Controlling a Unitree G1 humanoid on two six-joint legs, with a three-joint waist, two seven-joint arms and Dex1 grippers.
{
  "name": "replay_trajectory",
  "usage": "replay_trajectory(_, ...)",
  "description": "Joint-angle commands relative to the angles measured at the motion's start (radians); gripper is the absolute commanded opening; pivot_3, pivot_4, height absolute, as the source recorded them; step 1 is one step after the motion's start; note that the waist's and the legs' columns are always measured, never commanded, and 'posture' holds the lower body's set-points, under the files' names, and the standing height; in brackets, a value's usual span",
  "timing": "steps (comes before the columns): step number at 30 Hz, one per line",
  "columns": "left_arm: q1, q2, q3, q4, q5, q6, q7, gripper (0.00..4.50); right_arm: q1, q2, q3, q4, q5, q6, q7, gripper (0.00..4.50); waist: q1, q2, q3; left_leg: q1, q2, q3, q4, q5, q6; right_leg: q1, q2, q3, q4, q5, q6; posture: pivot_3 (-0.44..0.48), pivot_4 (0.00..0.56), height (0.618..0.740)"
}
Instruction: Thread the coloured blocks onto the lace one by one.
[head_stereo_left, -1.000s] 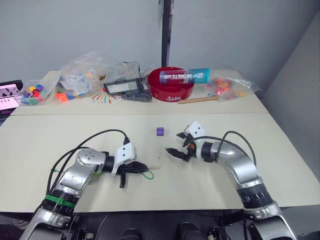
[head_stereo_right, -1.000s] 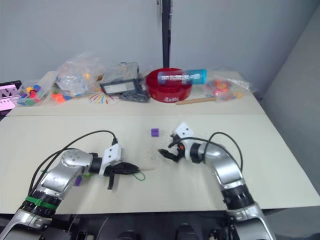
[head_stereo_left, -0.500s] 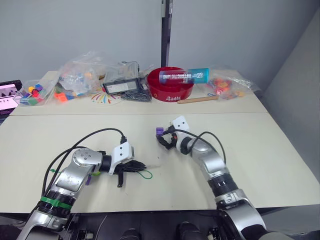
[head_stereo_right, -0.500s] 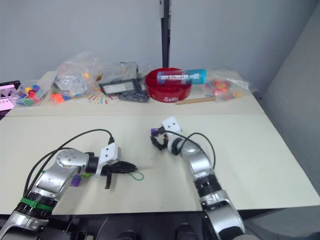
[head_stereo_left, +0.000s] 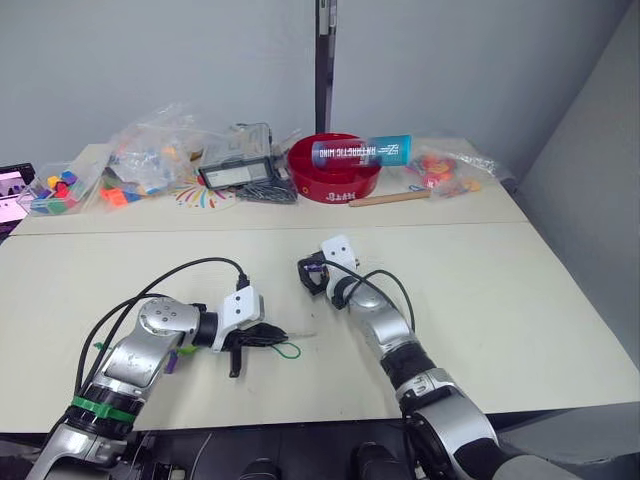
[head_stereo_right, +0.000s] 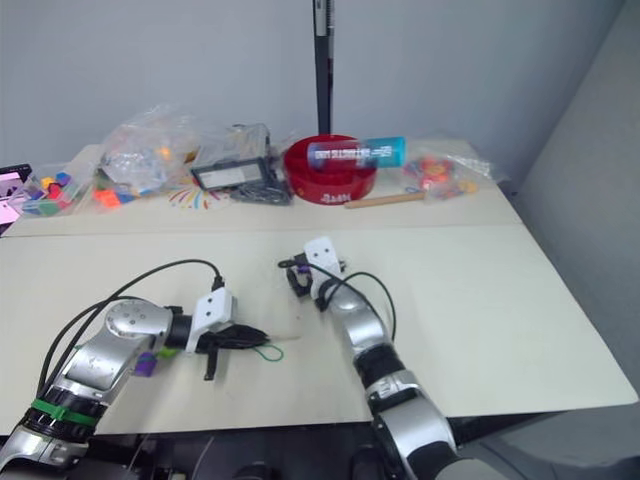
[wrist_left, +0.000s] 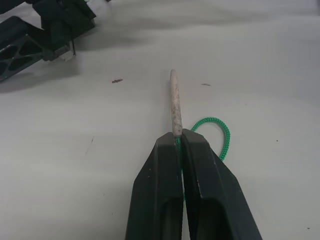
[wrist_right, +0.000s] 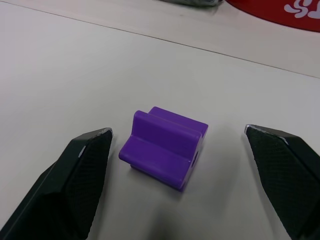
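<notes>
A purple block (wrist_right: 165, 150) with a groove on top and a hole in its side lies on the cream table (head_stereo_left: 500, 290), near the middle. My right gripper (wrist_right: 177, 135) is open and straddles it, one finger on each side and clear of it; the head view shows the gripper (head_stereo_left: 310, 277) right at the block. My left gripper (wrist_left: 180, 137) is shut on the lace (wrist_left: 221, 136), whose pale stiff tip (wrist_left: 174, 100) sticks out past the fingertips. A green loop (head_stereo_left: 290, 350) of lace rests on the table beside it. Another purple block (head_stereo_left: 170, 358) shows by my left forearm.
Along the table's back edge stand a red bowl (head_stereo_left: 335, 178) with a blue tube (head_stereo_left: 360, 152) across it, clear bags of toy pieces (head_stereo_left: 150, 150), a black tray (head_stereo_left: 235, 172), a wooden stick (head_stereo_left: 395, 199) and a box of coloured pieces (head_stereo_left: 55, 190).
My right gripper has swung left and away from me to the purple block and now straddles it. The left gripper has kept hold of the lace. The camera has shifted a little.
</notes>
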Motion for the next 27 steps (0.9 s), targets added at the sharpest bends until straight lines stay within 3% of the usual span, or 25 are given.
replay_trajectory(1,0.002,0.016,0.032,-0.04,-0.025,0.001,0.005,0.0,-0.035,0.038,-0.019,0.041,-0.005,-0.052,-0.048,4.49,0.0,0.0,0.0,0.0,0.0,0.0,0.0,0.0,0.0,0.0,0.0,0.0,0.0,0.0,0.0,0.0,0.15,0.731)
replay_trajectory(3,0.002,0.018,0.031,-0.041,-0.024,0.002,0.006,0.0,-0.038,0.05,-0.018,0.054,0.0,-0.065,-0.051,4.49,0.001,0.0,0.0,0.0,0.0,0.0,0.0,0.0,0.0,0.0,0.0,0.0,0.0,0.0,0.0,0.0,0.15,0.731)
replay_trajectory(6,-0.003,0.019,0.03,-0.042,-0.025,0.01,0.003,0.0,-0.04,0.049,-0.016,0.06,0.0,-0.077,-0.06,3.72,0.001,0.0,0.0,0.0,0.0,0.0,0.0,0.0,0.0,0.001,0.0,0.0,0.0,0.0,0.0,0.0,0.15,0.731)
replay_trajectory(13,-0.013,0.019,0.027,-0.034,-0.022,0.015,0.0,0.0,-0.033,0.051,-0.015,0.043,0.011,-0.089,-0.058,1.25,0.001,0.0,0.0,0.0,0.0,0.0,0.0,0.0,0.0,0.001,0.0,0.0,0.0,0.0,0.0,0.0,0.15,0.731)
replay_trajectory(19,-0.013,0.018,0.027,-0.037,-0.024,0.021,-0.002,0.0,0.036,0.021,-0.005,-0.12,0.029,-0.055,-0.015,1.17,0.0,0.0,0.0,0.0,0.0,0.0,0.0,0.0,0.0,0.0,0.0,0.0,0.0,0.0,0.0,0.0,0.15,0.731)
replay_trajectory(27,-0.016,0.012,0.022,-0.032,-0.03,0.015,-0.012,0.0,0.454,-0.105,0.1,-0.892,0.076,0.291,0.114,1.17,0.007,0.0,0.0,-0.003,-0.001,-0.003,-0.001,0.0,0.0,-0.001,-0.001,-0.002,-0.001,0.0,0.0,0.0,0.15,0.731)
